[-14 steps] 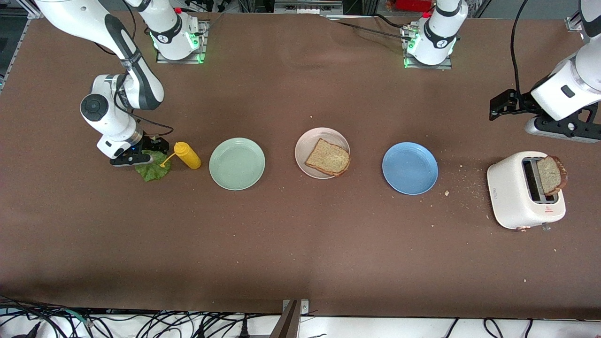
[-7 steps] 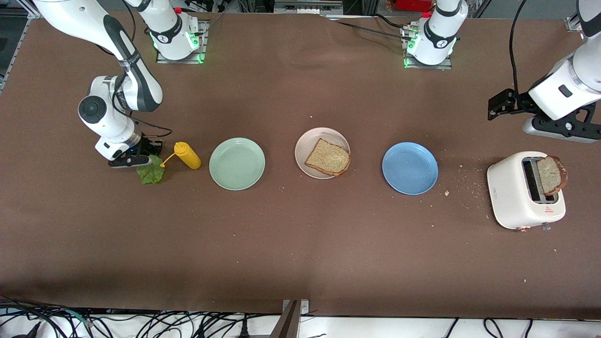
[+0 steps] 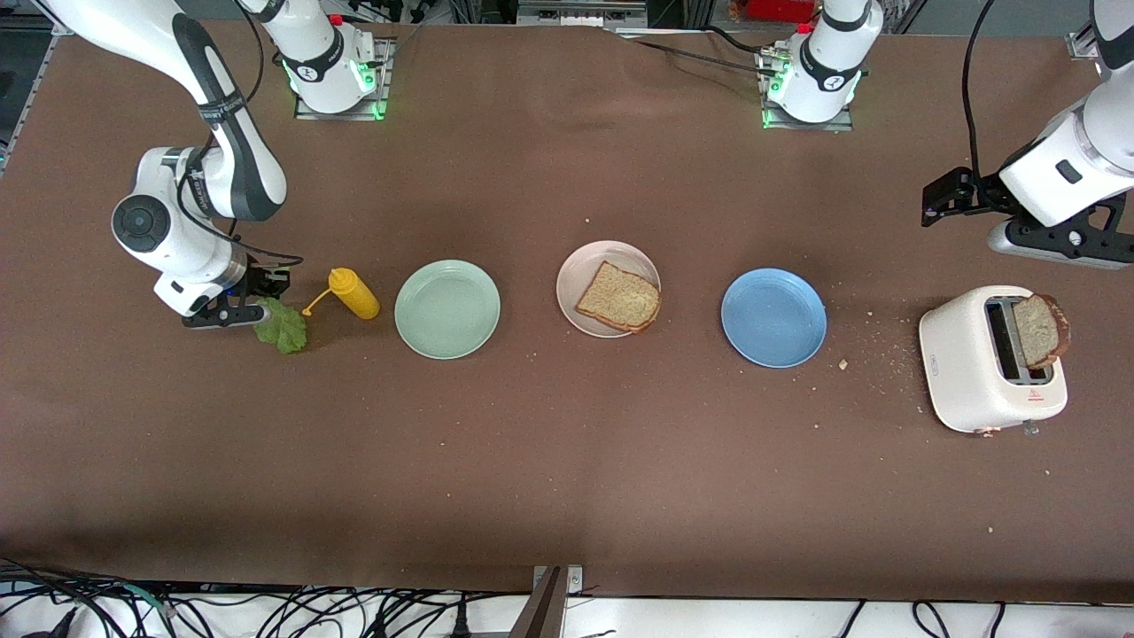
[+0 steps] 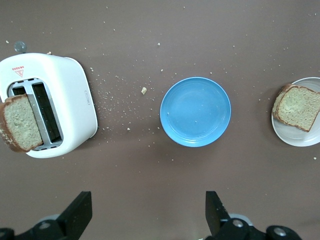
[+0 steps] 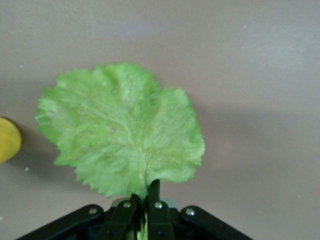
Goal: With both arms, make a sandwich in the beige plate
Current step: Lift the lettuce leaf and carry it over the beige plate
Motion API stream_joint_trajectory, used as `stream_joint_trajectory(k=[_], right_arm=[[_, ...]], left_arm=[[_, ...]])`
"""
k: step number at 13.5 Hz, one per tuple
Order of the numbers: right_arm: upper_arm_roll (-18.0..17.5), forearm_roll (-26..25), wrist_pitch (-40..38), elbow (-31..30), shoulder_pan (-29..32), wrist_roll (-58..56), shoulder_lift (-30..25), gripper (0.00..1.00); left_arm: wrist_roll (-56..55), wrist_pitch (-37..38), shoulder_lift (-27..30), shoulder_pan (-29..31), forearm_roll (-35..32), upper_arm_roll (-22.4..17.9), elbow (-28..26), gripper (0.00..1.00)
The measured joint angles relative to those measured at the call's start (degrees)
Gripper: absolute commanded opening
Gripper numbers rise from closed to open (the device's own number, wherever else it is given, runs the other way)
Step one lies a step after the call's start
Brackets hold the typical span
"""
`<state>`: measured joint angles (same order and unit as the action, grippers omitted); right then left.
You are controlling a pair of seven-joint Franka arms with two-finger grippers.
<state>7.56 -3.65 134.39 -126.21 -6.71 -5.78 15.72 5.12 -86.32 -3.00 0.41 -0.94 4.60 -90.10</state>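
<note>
Right gripper (image 5: 145, 200) clamped on one lettuce leaf (image 5: 122, 132) beside one yellow bottle (image 3: 353, 293), left gripper (image 4: 147, 215) spread apart, waiting above one toaster (image 4: 52, 102), two bread slices (image 3: 619, 297), three plates (image 3: 773, 317).

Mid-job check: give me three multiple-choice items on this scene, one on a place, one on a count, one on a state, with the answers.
1. Where does the bread slice lie?
A. blue plate
B. beige plate
C. green plate

2. How many plates stand on the table?
A. two
B. three
C. four

3. What is the right claw doing?
A. hanging open
B. pinching the lettuce
C. holding the bottle

Answers:
1 B, the slice rests on the middle plate.
2 B, the green plate, the beige plate and the blue plate stand in a row.
3 B, the right wrist view shows the fingers shut on the leaf's stem.
</note>
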Motion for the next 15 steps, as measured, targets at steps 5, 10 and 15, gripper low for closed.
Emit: stream_joint_trajectory(k=[5, 10, 15], right_arm=[[-0.3, 0.0, -22.5, 16.3, -0.1, -1.5, -1.2, 0.0], [-4.2, 0.0, -36.6, 29.0, -0.3, -1.9, -1.4, 0.0], [-12.8, 0.0, -40.8, 34.0, -0.8, -1.5, -1.4, 0.0]], left_arm=[[0.0, 0.0, 0.0, 0.0, 0.0, 0.1, 0.1, 1.0], [0.0, 0.0, -0.1, -0.1, 0.0, 0.1, 0.1, 1.0], [0.0, 0.0, -0.1, -0.1, 0.0, 0.1, 0.1, 1.0]])
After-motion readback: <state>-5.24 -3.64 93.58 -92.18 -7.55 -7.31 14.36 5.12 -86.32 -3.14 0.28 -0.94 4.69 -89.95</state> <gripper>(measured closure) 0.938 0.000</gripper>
